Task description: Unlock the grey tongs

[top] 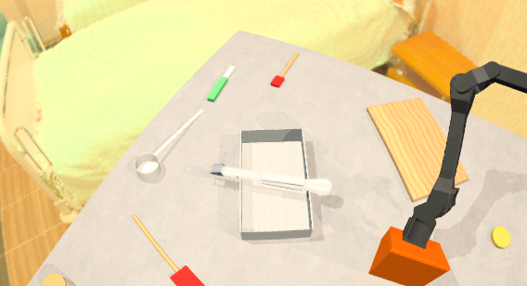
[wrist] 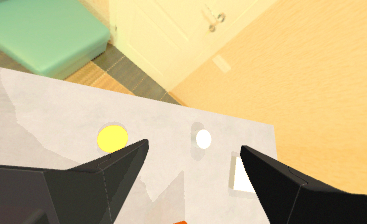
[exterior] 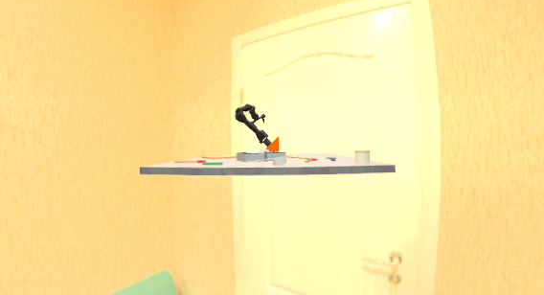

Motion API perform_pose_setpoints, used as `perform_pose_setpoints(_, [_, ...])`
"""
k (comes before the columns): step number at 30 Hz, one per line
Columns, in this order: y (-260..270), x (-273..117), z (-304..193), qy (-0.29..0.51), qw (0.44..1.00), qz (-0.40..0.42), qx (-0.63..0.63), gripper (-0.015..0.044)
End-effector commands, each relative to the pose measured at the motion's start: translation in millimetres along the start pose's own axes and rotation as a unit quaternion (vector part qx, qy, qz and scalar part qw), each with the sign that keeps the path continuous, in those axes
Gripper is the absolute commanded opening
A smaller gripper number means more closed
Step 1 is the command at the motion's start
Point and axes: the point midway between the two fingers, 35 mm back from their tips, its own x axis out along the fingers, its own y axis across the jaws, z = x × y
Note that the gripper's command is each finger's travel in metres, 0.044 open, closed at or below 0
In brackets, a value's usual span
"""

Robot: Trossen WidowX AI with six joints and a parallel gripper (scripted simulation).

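Looks down, from the top, past a green-covered bed (top: pixel 139 68) at upper left onto a grey table (top: pixel 343 128) (exterior: pixel 287 170) (wrist: pixel 159 120). Shows grey tongs (top: pixel 260 176) lying across a roasting tin (top: pixel 240 188) (exterior: pixel 251 157) at centre, reaching past both long rims, with slim halves folded close together. Puts a wooden board (top: pixel 404 147) (exterior: pixel 217 156) right of centre, bare of the tongs, partly behind a black arm (top: pixel 456 142) (exterior: pixel 254 129) rising from an orange base (top: pixel 413 263) (exterior: pixel 274 145). Scatters 1 ladle (top: pixel 148 167) at left, 1 green-handled tool (top: pixel 218 88) at upper left of centre, and 2 red-headed tools, at top centre and lower left.

Seen from the exterior, sets the arm folded above the table at mid-frame, before a pale door (exterior: pixel 330 132). Keeps the jaws (exterior: pixel 263 118) raised, well above the table; too small to read there.

Through the wrist, shows the jaws spread wide, with 1 finger at each side of the lower frame. Looks past them to a yellow disc (top: pixel 500 237) (wrist: pixel 112 138) at left of centre and a green seat (wrist: pixel 46 37) at upper left.
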Motion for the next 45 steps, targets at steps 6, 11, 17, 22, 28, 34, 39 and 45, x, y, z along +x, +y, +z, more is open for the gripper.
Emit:
perform_pose_setpoints(6, [-24, -5, -2, -0.002, 0.999, -0.020, 0.031, 0.0260])
perform_pose_setpoints(11, [-75, -17, -11, -0.005, 0.993, -0.067, 0.101, 0.0260])
perform_pose_setpoints(17, [-127, -37, -32, -0.016, 0.978, -0.112, 0.176, 0.0260])
perform_pose_setpoints(22, [-161, -53, -51, -0.019, 0.961, -0.145, 0.233, 0.0260])
perform_pose_setpoints(28, [-211, -86, -93, -0.034, 0.925, -0.203, 0.320, 0.0260])
perform_pose_setpoints(34, [-258, -121, -155, -0.029, 0.870, -0.249, 0.424, 0.0260])
perform_pose_setpoints(39, [-284, -151, -213, -0.023, 0.822, -0.280, 0.496, 0.0260])
perform_pose_setpoints(45, [-297, -188, -302, -0.006, 0.743, -0.313, 0.592, 0.0260])
